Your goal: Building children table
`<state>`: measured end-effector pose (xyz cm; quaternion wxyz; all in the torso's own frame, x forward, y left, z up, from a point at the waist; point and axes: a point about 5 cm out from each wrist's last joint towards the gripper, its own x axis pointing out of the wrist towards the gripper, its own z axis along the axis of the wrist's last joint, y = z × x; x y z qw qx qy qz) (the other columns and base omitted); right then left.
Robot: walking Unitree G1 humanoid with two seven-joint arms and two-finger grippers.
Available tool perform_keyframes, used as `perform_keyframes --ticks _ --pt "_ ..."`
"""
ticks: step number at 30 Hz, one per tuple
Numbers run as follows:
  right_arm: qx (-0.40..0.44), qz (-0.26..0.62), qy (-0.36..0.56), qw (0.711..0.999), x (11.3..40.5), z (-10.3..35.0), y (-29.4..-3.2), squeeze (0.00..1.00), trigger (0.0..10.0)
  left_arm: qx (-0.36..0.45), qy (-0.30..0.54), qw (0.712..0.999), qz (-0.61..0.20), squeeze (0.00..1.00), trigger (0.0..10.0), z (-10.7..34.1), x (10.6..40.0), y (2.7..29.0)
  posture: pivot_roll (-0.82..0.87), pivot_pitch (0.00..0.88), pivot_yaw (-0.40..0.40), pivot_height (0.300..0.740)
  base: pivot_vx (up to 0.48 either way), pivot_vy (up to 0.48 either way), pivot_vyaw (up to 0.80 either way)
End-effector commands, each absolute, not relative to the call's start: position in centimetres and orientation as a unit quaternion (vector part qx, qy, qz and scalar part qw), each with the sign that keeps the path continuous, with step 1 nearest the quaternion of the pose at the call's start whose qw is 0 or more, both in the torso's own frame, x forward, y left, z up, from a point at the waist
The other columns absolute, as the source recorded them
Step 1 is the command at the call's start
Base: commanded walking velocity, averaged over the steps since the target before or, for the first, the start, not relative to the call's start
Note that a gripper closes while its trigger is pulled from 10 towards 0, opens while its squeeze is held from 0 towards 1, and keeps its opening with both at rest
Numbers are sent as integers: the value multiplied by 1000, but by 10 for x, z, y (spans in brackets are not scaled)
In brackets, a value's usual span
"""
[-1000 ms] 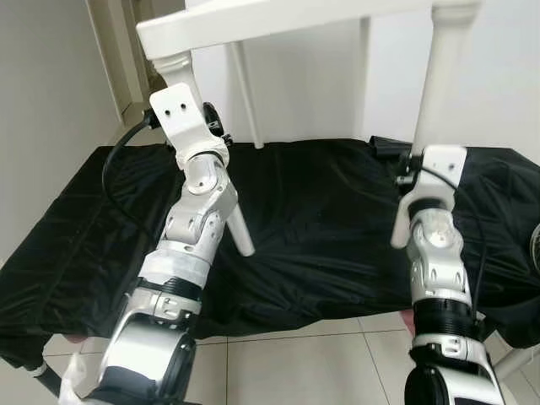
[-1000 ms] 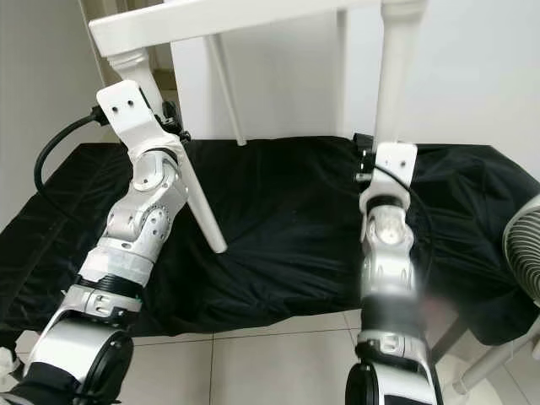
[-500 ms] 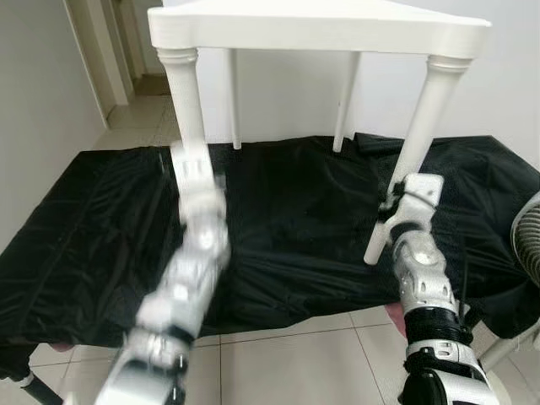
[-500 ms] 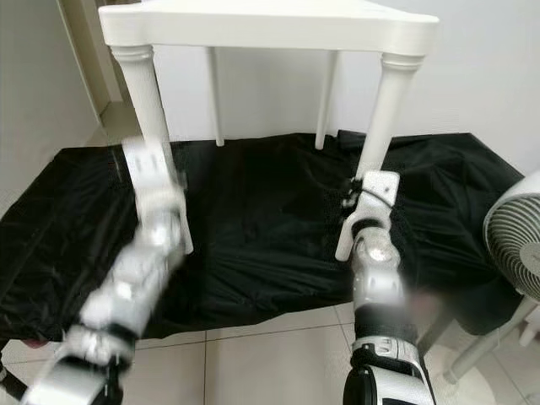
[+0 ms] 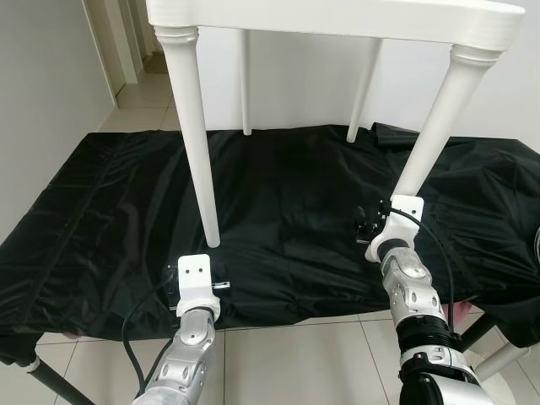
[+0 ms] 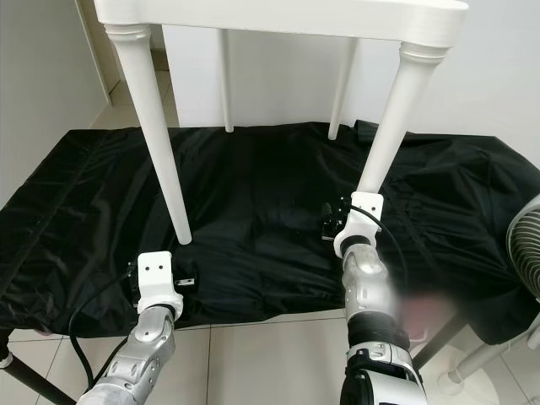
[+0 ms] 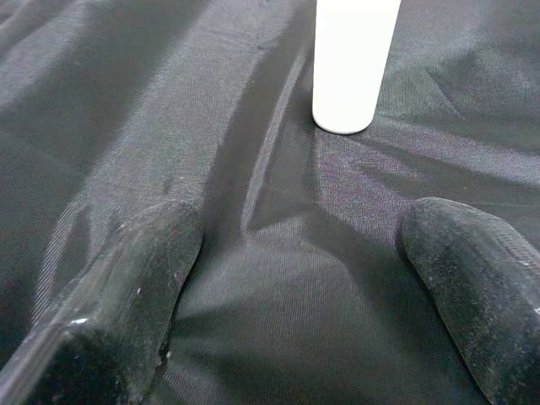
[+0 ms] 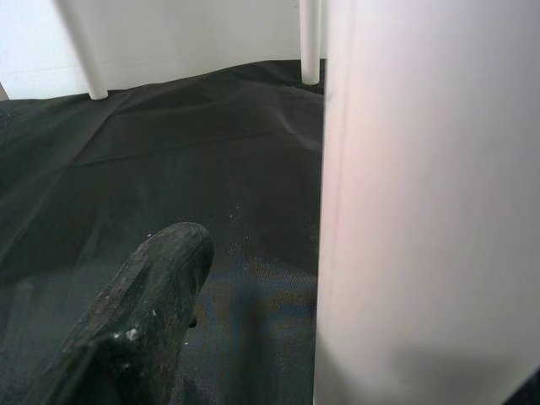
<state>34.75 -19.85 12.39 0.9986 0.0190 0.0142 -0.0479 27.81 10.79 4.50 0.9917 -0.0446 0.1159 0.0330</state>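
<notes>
Now the white table [image 5: 337,17] stands upright on all four legs on the black cloth [image 5: 101,219], where a second ago it was tilted and held up in the air by both arms. Its top is level and its near left leg [image 5: 196,143] and near right leg [image 5: 434,118] both rest their feet on the cloth; the two far legs stand toward the wall behind.

A moment ago the left arm was gripping high on the near left leg. It has since let go and dropped low: the left gripper [image 7: 295,278] now sits in front of that leg's foot, fingers [image 7: 126,278] spread wide with nothing between them, the leg apart from them.

The right gripper [image 6: 331,226] has also come down but remains at the near right leg, close to its foot. From its wrist camera the leg [image 8: 422,202] fills the space right beside one black finger [image 8: 143,312]; the other finger is hidden, so I cannot tell whether it is clamped on the leg or merely alongside it.

Judging by this, the table is assembled and set down, and what is left is probably only for the right arm to pull clear.
</notes>
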Motion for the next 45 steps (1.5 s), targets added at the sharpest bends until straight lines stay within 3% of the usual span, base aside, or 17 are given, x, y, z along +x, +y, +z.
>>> perform_keyframes --ticks 1,45 --pt "16 -31 14 999 351 126 -191 1000 10000 -225 -242 861 -387 663 10000 427 287 -12 53 189 -51 740 0 0 0" --pt "16 -31 14 999 351 126 -191 1000 10000 -225 -242 861 -387 663 10000 427 287 -12 53 189 -51 740 0 0 0"
